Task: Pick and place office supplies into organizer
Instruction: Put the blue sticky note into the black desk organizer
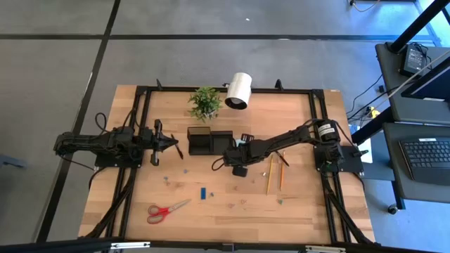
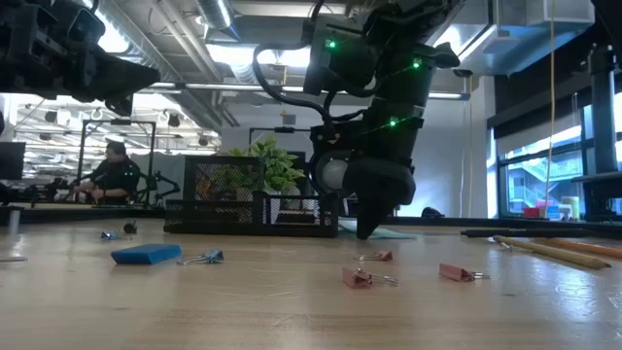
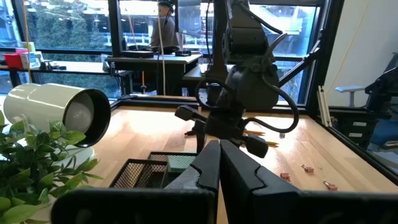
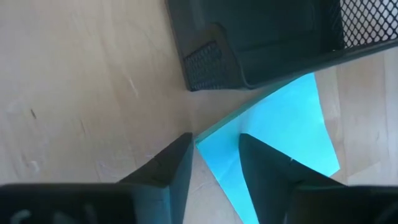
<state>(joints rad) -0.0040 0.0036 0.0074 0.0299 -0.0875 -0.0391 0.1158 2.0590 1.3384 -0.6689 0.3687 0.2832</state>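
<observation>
The black mesh organizer [image 1: 209,140] stands mid-table. A pale teal note pad [image 4: 280,130] lies flat on the wood beside it, one corner toward the organizer. My right gripper [image 4: 216,142] slants down over that corner, open, with a finger on either side of the pad's edge. Red-handled scissors [image 1: 167,210] and a small blue piece [image 1: 202,192] lie toward the near edge. Two pencils [image 1: 275,173] lie to the right. My left gripper [image 1: 174,146] waits shut and level at the left, holding nothing. My right gripper comes at the note pad's corner [image 4: 205,138] slanting from above. One finger [image 4: 267,168] stands over the pad's top. The other finger [image 4: 165,171] stands over bare wood beside the edge. I cannot tell whether either touches the pad, which lies flat.
A green potted plant [image 1: 205,102] and a white cylindrical lamp [image 1: 239,90] stand at the far edge behind the organizer. Small binder clips [image 2: 358,278] are scattered over the near half of the table. A black frame [image 1: 316,105] rims the tabletop.
</observation>
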